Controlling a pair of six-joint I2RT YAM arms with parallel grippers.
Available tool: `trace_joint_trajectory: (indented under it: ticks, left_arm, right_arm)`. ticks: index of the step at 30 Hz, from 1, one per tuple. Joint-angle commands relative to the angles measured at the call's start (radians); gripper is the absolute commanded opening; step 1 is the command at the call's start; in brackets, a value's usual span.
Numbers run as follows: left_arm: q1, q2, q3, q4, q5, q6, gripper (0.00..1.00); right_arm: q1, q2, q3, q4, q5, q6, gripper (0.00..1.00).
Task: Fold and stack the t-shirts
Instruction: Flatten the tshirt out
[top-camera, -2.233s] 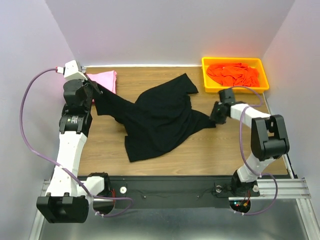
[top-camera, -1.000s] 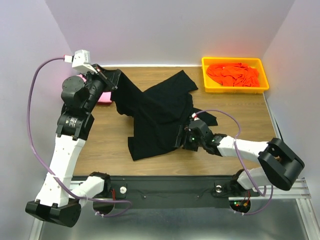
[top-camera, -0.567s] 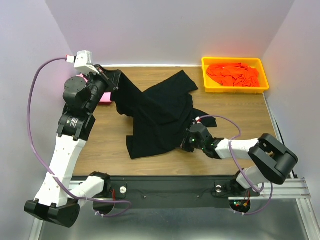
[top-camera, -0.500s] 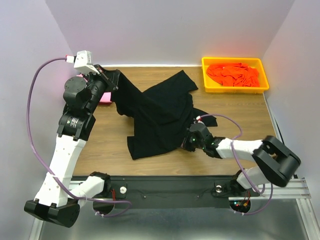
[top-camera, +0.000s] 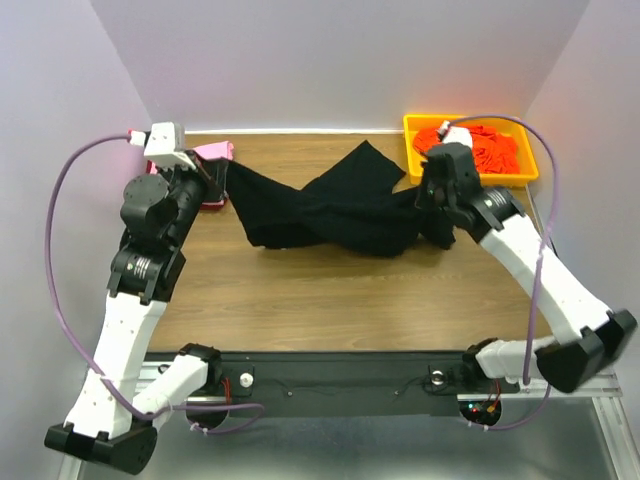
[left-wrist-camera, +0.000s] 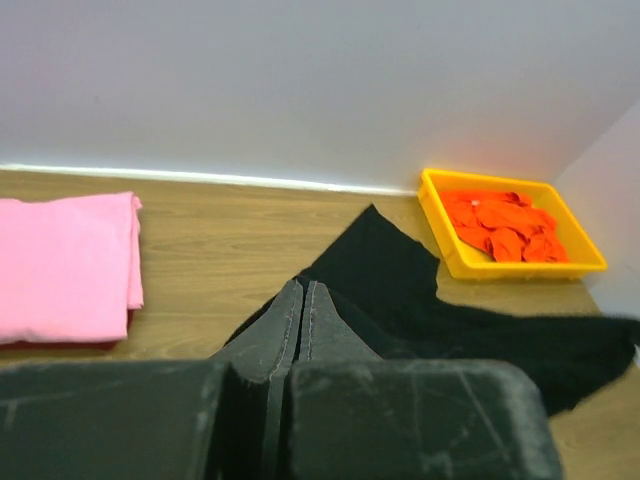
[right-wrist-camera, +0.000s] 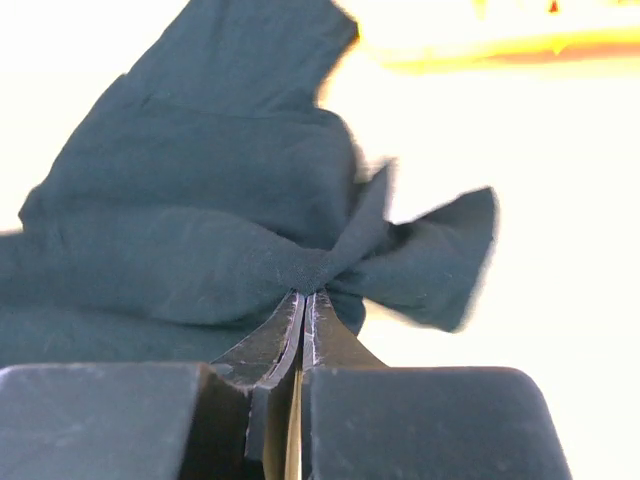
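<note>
The black t-shirt (top-camera: 335, 210) is held up by both grippers, sagging in the middle, while its far part still lies on the table. My left gripper (top-camera: 222, 178) is shut on its left end; in the left wrist view the fingers (left-wrist-camera: 303, 300) are pressed together with black cloth (left-wrist-camera: 420, 300) beyond them. My right gripper (top-camera: 432, 197) is shut on the right end; in the right wrist view the cloth (right-wrist-camera: 200, 200) bunches at the closed fingertips (right-wrist-camera: 303, 300). A folded pink t-shirt (top-camera: 212, 157) lies at the far left, also in the left wrist view (left-wrist-camera: 60, 265). Orange t-shirts (top-camera: 470, 145) lie in the tray.
A yellow plastic tray (top-camera: 412, 165) stands at the far right corner, also in the left wrist view (left-wrist-camera: 440, 225). White walls close the table on three sides. The bare wooden table (top-camera: 330, 300) stretches in front of the shirt.
My right gripper has taken hold of the shirt's lower right part and lifted it up and back to the far right. The shirt's near part has come off the table and now hangs between both grippers, while its far part still lies where it was.
</note>
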Motion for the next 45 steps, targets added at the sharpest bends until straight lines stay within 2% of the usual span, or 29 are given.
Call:
trace_joint_trajectory:
  ticks: [1,3,4,5,7,8,9,10,13,16,18,23,26,28,29,33,38,42,44,45]
  left_arm:
    - [-0.005,-0.072,-0.088,0.022,0.092,-0.041,0.0]
    - [-0.005,-0.089,-0.111,0.013,0.102,-0.052,0.0]
    - [-0.003,-0.106,-0.131,-0.001,0.1,-0.063,0.0]
    - [-0.005,-0.112,-0.141,-0.004,0.094,-0.066,0.0]
    - [-0.005,-0.124,-0.157,-0.015,0.083,-0.074,0.0]
    - [-0.006,-0.129,-0.17,-0.016,0.074,-0.083,0.0]
    - [-0.006,-0.129,-0.179,-0.018,0.068,-0.086,0.0]
    - [-0.006,-0.127,-0.182,-0.016,0.063,-0.089,0.0]
    - [-0.006,-0.115,-0.179,-0.026,0.016,-0.095,0.0]
    - [-0.006,-0.101,-0.167,-0.027,-0.039,-0.086,0.0]
    - [-0.006,-0.091,-0.162,-0.023,-0.058,-0.077,0.0]
    - [-0.005,-0.055,-0.141,-0.007,-0.055,-0.058,0.0]
    - [-0.006,-0.034,-0.122,0.0,-0.047,-0.054,0.0]
    - [-0.006,-0.023,-0.113,0.007,-0.046,-0.051,0.0]
    - [-0.005,-0.02,-0.11,0.008,-0.044,-0.048,0.0]
    - [-0.005,-0.011,-0.082,-0.003,-0.052,-0.034,0.0]
    - [-0.006,-0.012,-0.041,-0.032,-0.087,-0.014,0.0]
    - [-0.006,-0.021,-0.027,-0.044,-0.104,-0.009,0.0]
    - [-0.006,-0.031,-0.024,-0.053,-0.109,-0.009,0.0]
    - [-0.005,-0.034,-0.024,-0.053,-0.112,-0.009,0.0]
  right_arm:
    - [0.005,0.163,0.174,-0.207,-0.002,-0.234,0.01]
    - [0.005,0.246,0.252,-0.197,-0.105,-0.246,0.01]
    - [0.008,0.339,0.289,-0.189,-0.16,-0.249,0.02]
    - [0.011,0.387,0.323,-0.183,-0.212,-0.248,0.07]
    - [0.04,0.522,0.401,-0.149,-0.337,-0.251,0.23]
    - [0.051,0.556,0.42,-0.134,-0.358,-0.251,0.43]
    - [0.063,0.614,0.441,-0.109,-0.381,-0.246,0.55]
    - [0.068,0.634,0.458,-0.112,-0.4,-0.248,0.56]
    - [0.068,0.633,0.431,-0.103,-0.414,-0.233,0.58]
    - [0.068,0.542,0.328,-0.08,-0.323,-0.23,0.58]
    - [0.068,0.457,0.193,-0.066,-0.317,-0.248,0.57]
    - [0.068,0.222,-0.19,0.101,-0.384,-0.239,0.57]
    - [0.069,0.107,-0.308,0.178,-0.421,-0.21,0.57]
    - [0.068,0.058,-0.403,0.219,-0.367,-0.162,0.57]
    - [0.068,0.05,-0.433,0.227,-0.366,-0.148,0.57]
    - [0.06,0.068,-0.497,0.234,-0.192,-0.073,0.62]
    - [0.04,0.126,-0.493,0.236,-0.136,-0.038,0.64]
    - [0.022,0.237,-0.477,0.244,-0.115,-0.021,0.64]
    - [0.009,0.27,-0.465,0.251,-0.098,-0.018,0.58]
    - [0.003,0.283,-0.459,0.253,-0.092,-0.022,0.52]
